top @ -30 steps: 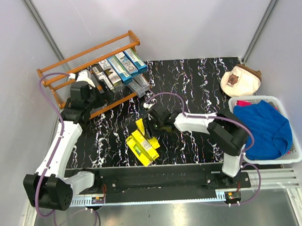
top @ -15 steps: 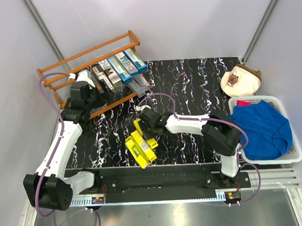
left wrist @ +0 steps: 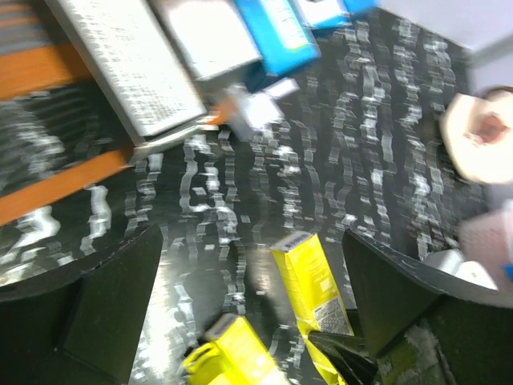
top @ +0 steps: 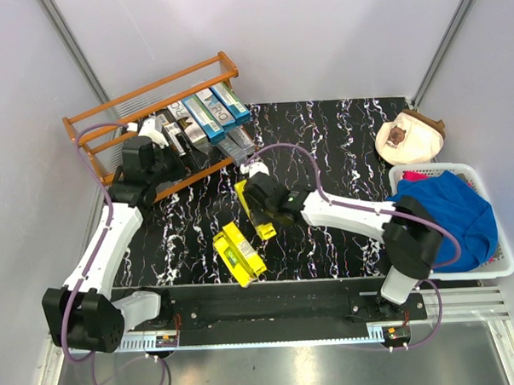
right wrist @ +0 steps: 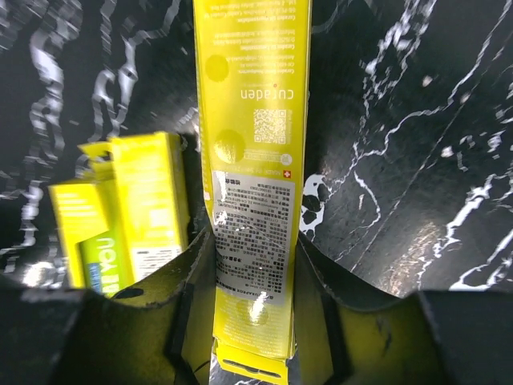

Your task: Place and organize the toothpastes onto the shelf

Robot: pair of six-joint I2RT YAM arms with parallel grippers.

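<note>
Overhead view spans the table (top: 340, 138); both close wrist views share the yellow carton (right wrist: 248, 120).

1. The orange-brown wooden two-tier shelf (top: 188, 76) stands at the far left corner of the black marbled desk (top: 340, 138).
2. A row of blue, silver and black toothpaste cartons (top: 204, 118) lies side by side across the shelf's right half.
3. The left tool (top: 161, 154) sits at the shelf's front, left of that row.
4. Near the desk's middle, the right tool (top: 259, 211) clamps a yellow toothpaste carton (top: 242, 193).
5. Two more yellow cartons (top: 239, 253) lie together on the desk, just front-left of the clamped one.
6. A white plastic basket (top: 465, 273) sits at the desk's right edge with a blue cloth (top: 450, 214) in it.
7. A cream round object (top: 410, 136) lies behind the basket.
</note>
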